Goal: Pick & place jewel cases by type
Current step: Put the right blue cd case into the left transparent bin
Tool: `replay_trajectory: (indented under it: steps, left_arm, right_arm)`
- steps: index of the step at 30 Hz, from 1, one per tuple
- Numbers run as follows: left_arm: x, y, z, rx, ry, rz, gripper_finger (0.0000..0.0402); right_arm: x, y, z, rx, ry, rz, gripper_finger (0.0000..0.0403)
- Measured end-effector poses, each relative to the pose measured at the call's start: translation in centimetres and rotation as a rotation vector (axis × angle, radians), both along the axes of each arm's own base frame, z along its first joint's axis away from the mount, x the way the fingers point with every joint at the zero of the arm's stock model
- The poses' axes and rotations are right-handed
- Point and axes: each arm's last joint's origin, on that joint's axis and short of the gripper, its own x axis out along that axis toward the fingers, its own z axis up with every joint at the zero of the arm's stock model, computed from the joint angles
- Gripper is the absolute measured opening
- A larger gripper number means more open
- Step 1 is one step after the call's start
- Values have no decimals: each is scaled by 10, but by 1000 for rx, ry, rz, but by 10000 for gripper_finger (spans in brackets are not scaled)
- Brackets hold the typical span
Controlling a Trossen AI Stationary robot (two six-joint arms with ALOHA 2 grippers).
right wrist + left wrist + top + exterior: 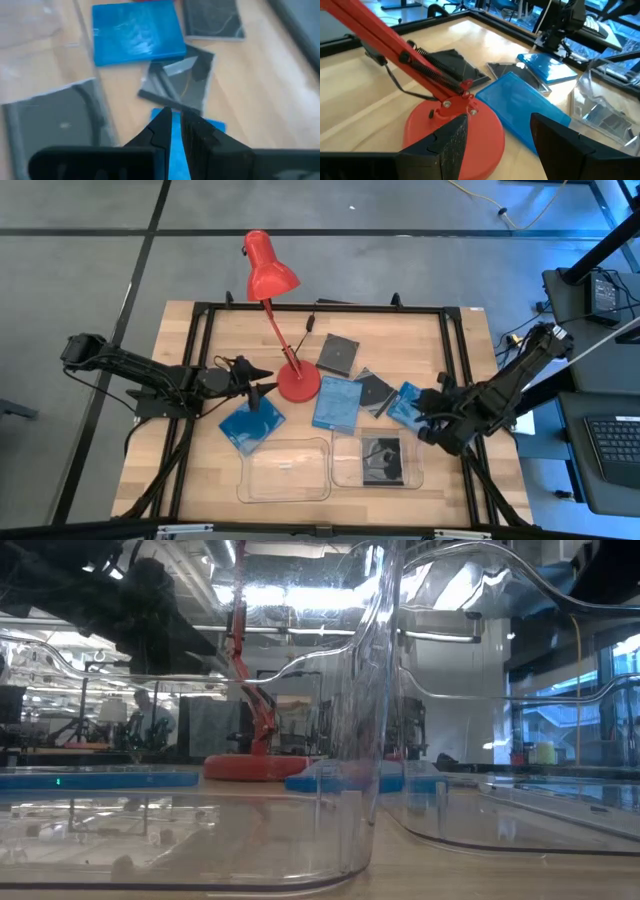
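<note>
right pincer (172,131) – fingers together – angled over blue case (177,150).

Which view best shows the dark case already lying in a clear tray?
The high view: the dark case lies whole inside the right tray. The right wrist view catches it blurred behind the tray wall, the left wrist view only partly, and the low view not clearly.

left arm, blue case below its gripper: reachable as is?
Probably yes. The left gripper is part open and nearly level, well above the blue case, which lies flat with nothing on it. The lamp base sits ahead of the gripper, not between.
</note>
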Motion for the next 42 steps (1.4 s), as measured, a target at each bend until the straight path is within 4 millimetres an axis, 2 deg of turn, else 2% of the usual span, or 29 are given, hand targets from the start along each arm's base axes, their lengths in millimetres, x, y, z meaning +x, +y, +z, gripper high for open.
replay_trajectory:
  steps: [4, 10, 14, 21, 25, 31, 35, 42]
  left_arm:
    - [-1, 0, -2, -8, 17, 10, 212]
    - [-1, 0, -2, -14, 16, 14, 212]
    - [-1, 1, -2, 3, 18, 30, 212]
    - [-1, 1, -2, 9, 19, 34, 212]
    - [-1, 1, -2, -3, 14, 38, 212]
    - [-1, 1, -2, -4, 13, 39, 212]
    - [-1, 1, -2, -4, 13, 39, 212]
    - [-1, 1, -2, -4, 13, 39, 212]
  right_arm:
    - [1, -5, -12, -69, 38, 25, 44]
    - [2, -7, -19, 69, 95, -47, 56]
    - [2, -11, -19, 84, 89, -120, 96]
    - [-2, -22, -20, 169, 74, -381, 179]
    - [0, -22, -20, 191, 59, -398, 206]
    - [4, -20, -20, 235, 27, -403, 215]
    - [1, -28, -21, 266, 69, -534, 216]
    - [-1, -40, -28, 287, 167, -625, 216]
